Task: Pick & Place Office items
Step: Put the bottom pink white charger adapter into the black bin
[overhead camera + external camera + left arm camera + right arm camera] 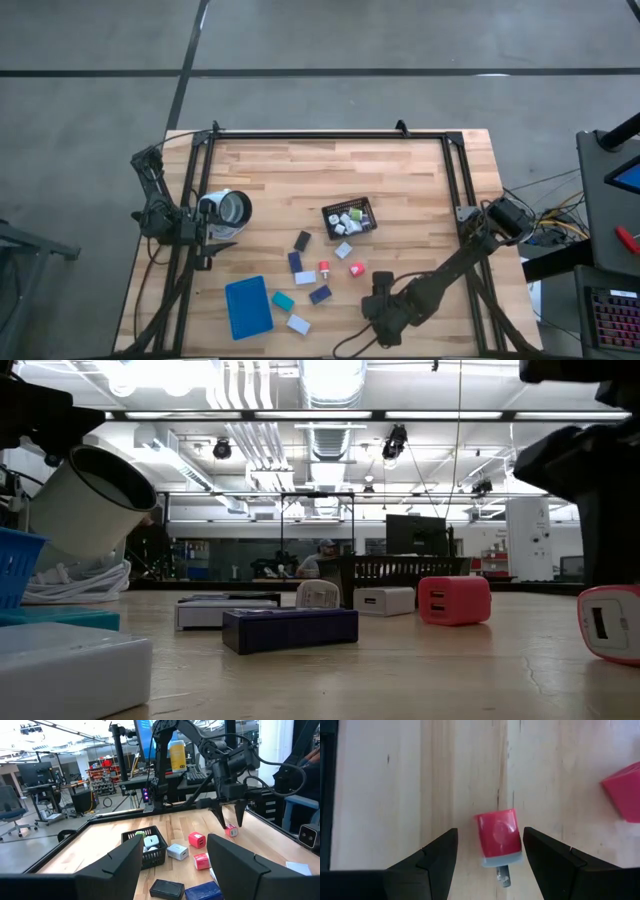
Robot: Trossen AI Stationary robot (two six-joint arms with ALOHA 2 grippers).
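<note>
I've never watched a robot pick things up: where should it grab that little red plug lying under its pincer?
By the two flat sides of the red plug, coming straight down. It lies flat on the table, its metal prongs sticking out one end, and the right pincer already stands open astride its body.

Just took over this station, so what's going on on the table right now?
The right gripper hangs open over a small red charger plug lying on the table, one finger on each side, not yet gripping. The black mesh basket already holds a few pieces; other small blocks lie scattered near the blue tray. The left gripper waits open at the table's left edge.
</note>
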